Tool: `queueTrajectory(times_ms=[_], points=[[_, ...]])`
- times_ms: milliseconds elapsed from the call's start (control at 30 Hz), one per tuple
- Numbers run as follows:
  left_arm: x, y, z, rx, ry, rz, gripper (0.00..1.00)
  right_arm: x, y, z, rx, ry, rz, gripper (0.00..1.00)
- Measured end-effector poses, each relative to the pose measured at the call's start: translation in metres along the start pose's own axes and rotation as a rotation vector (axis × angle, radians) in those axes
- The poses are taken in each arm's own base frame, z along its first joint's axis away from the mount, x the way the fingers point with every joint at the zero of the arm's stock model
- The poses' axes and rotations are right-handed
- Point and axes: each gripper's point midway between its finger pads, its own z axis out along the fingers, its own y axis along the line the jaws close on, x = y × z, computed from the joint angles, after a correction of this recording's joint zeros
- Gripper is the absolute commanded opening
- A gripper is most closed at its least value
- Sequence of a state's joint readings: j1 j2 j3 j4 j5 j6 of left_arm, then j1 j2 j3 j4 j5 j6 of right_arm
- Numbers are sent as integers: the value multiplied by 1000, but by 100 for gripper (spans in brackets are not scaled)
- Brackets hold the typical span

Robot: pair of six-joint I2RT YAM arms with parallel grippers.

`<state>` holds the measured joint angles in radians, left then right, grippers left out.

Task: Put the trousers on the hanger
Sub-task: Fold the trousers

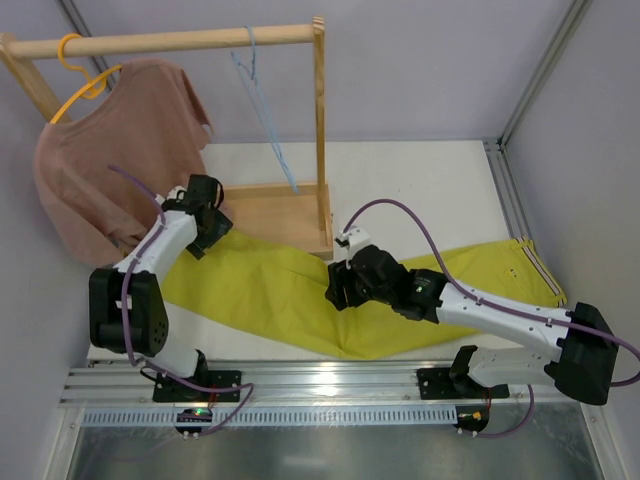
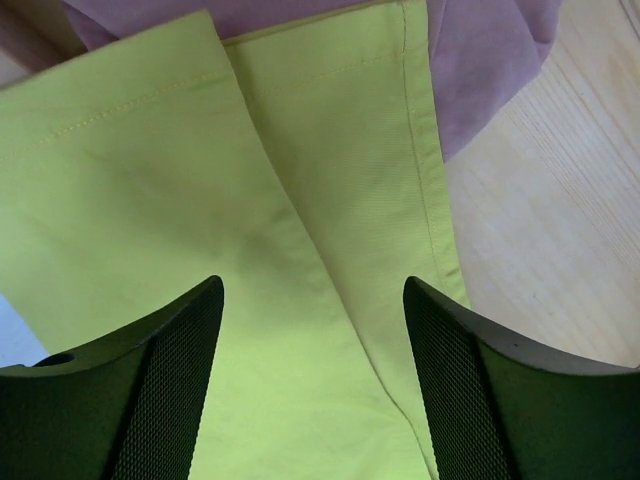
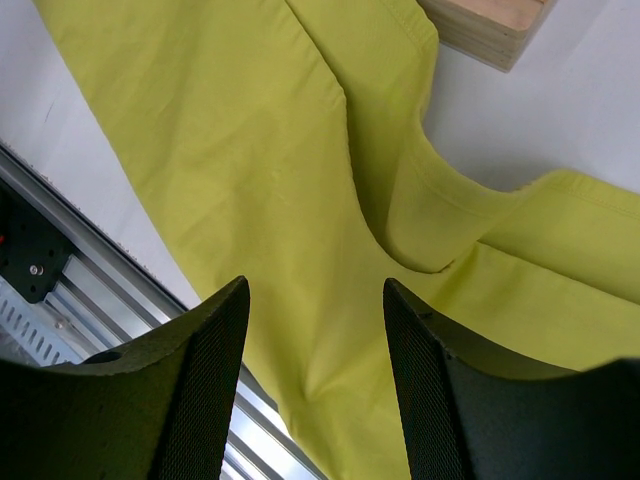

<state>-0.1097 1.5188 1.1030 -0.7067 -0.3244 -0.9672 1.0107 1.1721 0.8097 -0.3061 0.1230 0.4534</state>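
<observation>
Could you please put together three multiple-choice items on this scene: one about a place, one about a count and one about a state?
1. Where is the light-blue hanger?
A. hanging on the wooden rail
B. lying down flat
C. held up by an arm

2. How many hangers are on the rail?
A. one
B. two
C. three

3. What is the state of the left gripper over the trousers?
A. shut on them
B. shut on a hanger
C. open, gripping nothing

Answers:
1 A, its hook sits over the rail.
2 B, the light-blue one plus a yellow hanger carrying the pink T-shirt.
3 C, the left wrist view shows its fingers apart with flat cloth beneath.
</observation>
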Motion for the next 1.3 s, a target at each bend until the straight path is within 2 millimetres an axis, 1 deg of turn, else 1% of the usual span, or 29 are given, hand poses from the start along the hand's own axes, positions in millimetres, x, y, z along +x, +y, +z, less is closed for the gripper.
queueTrajectory(times_ms=[100,167,233,300,367,600,733,833,933,1000,1133,1233,1300], points=[[-2,-1,4,-41,1,17,74,3,0,2,0,11,-2,59],[-11,-3,7,-66,-18,30,70,3,0,2,-1,13,-4,59],[-25,-9,7,-66,-49,46,66,3,0,1,-2,11,-4,59],[-40,-15,7,-41,-81,69,66,3,0,0,-2,10,-4,59],[-49,-19,7,-13,-94,90,67,3,-1,-1,-1,8,-5,59],[-67,-18,17,66,-78,172,68,9,-5,-2,5,13,-8,59],[-68,-14,28,103,-58,200,67,15,-8,0,12,22,-10,59],[-66,-10,41,112,-25,217,66,19,-11,0,19,30,-11,59],[-58,-8,57,108,12,252,65,20,-12,-1,21,28,-12,59],[-53,-9,63,116,32,281,65,20,-13,-3,21,21,-11,59],[-51,-12,66,138,36,318,66,17,-13,-7,19,2,-9,59],[-53,-13,68,142,29,337,66,18,-14,-8,20,2,-9,59],[-53,-13,71,144,26,350,64,20,-16,-8,24,4,-9,59]])
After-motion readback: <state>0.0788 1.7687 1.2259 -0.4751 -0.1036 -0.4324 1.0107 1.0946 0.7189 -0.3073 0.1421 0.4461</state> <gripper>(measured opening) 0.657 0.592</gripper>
